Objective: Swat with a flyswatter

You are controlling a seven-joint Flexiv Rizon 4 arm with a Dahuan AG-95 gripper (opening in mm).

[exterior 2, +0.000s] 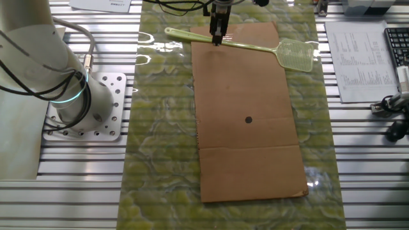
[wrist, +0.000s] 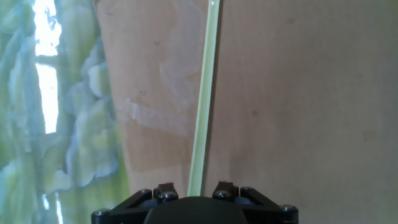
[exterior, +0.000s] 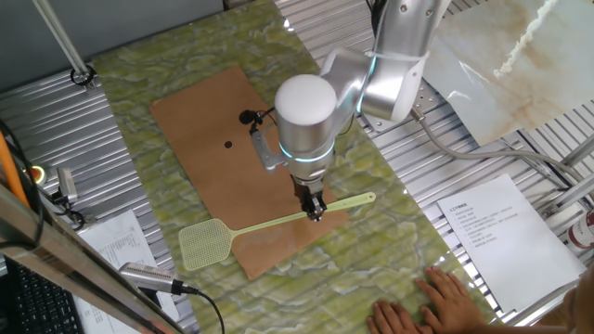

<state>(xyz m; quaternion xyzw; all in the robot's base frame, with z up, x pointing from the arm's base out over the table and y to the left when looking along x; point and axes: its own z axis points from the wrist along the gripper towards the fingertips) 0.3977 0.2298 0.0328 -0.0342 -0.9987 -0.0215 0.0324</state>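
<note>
The pale yellow-green flyswatter [exterior: 269, 225] lies flat across the near end of a brown cardboard sheet [exterior: 209, 139], mesh head to the left and loop end to the right. In the other fixed view the flyswatter [exterior 2: 255, 46] crosses the far end of the cardboard [exterior 2: 249, 153]. My gripper [exterior: 316, 211] points straight down over the middle of the handle, and the gripper [exterior 2: 217, 39] straddles it. In the hand view the handle [wrist: 205, 93] runs up between the two jaw blocks of the gripper [wrist: 194, 190], with a gap on each side, so it is open.
A small black dot [exterior: 228, 144] marks the cardboard. A green marbled mat [exterior: 399, 232] lies under it. A person's hand [exterior: 436, 301] rests at the near edge. Printed papers [exterior: 506, 237] lie to the right, a microphone [exterior: 148, 276] at the left.
</note>
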